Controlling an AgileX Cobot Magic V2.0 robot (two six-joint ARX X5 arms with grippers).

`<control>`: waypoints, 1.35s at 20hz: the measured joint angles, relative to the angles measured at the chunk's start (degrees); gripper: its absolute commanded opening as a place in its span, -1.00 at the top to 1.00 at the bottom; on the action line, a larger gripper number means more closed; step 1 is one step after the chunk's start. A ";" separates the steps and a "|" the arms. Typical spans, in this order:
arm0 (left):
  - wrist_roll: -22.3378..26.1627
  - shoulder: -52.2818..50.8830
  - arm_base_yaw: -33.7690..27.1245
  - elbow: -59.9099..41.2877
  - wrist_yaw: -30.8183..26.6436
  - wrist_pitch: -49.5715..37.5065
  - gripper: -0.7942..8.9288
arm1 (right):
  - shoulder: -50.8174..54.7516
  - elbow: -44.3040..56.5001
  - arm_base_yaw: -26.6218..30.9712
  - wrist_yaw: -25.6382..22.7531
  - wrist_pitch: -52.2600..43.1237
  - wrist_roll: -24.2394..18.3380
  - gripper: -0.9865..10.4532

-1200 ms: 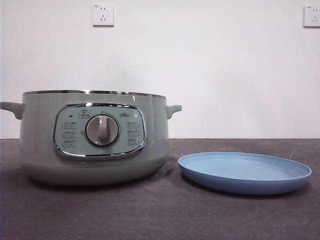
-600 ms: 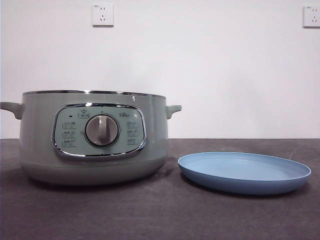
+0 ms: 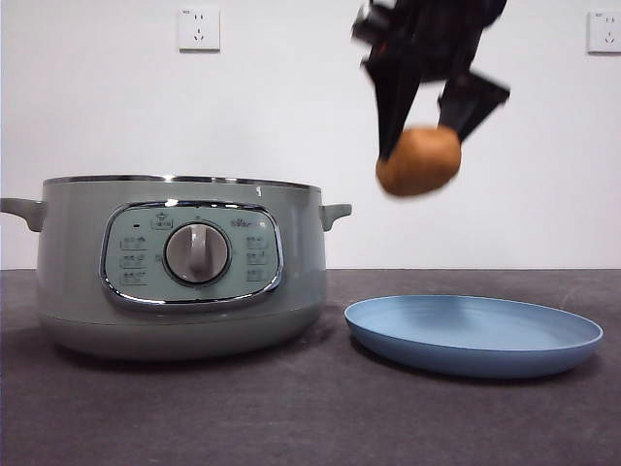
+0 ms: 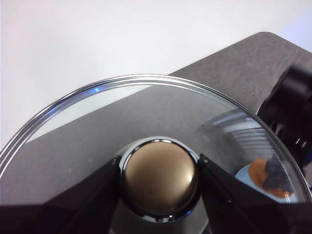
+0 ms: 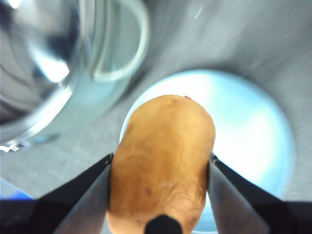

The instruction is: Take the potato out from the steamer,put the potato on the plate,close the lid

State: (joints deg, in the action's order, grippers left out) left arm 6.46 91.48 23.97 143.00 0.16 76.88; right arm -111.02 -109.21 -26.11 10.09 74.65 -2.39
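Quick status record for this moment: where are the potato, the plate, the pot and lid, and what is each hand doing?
potato: held in the air by the right hand, above the plate's near-pot side
plate: on the table beside the pot, nothing on it
pot: on the table, lid off
lid: held by its knob in the left hand, out of the front view
remaining: set potato down, close lid

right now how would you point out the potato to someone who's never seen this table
Find the big sage-green steamer on the dark table, then the blue plate beside it. Look up above the plate's near-steamer edge: the right gripper hangs there, clamped on the potato. It is the only brown-orange oval thing, and the only one off the table in the front view.
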 measured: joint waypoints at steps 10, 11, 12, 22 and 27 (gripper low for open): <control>0.59 0.02 0.00 0.00 -0.07 0.00 0.85 | 1.53 29.00 -0.22 -6.78 -24.74 0.74 0.85; 0.59 0.13 0.00 0.00 -0.07 0.00 0.85 | 2.08 30.29 -0.22 -6.82 -26.16 0.92 0.85; 0.59 0.31 0.00 0.00 -0.07 0.00 0.85 | 2.49 31.01 -0.17 -6.82 -26.71 0.92 0.82; 1.70 2.78 0.00 -0.02 -0.07 -0.04 0.85 | 5.57 33.18 0.31 -7.13 -27.39 1.55 0.02; 2.71 2.78 0.00 -0.02 0.04 -0.07 0.85 | 21.79 33.09 0.66 -7.13 -27.61 2.01 0.02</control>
State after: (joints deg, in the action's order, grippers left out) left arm 9.17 94.26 23.97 142.98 0.21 76.82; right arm -89.23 -76.12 -25.45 2.96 47.05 -0.38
